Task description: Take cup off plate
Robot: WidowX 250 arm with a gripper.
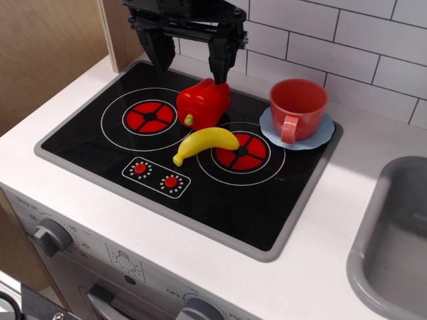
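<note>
A white toy-kitchen counter (80, 193) carries a black 2-burner stovetop (220, 200) — on it lie a lumpy red pepper (203, 101), a yellow banana (205, 143) and a light blue plate (320, 137).

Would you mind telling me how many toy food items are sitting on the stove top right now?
2. The red bell pepper sits between the two burners, just below the open gripper. The yellow banana lies in front of the pepper, reaching onto the right burner. None looks hidden.
</note>
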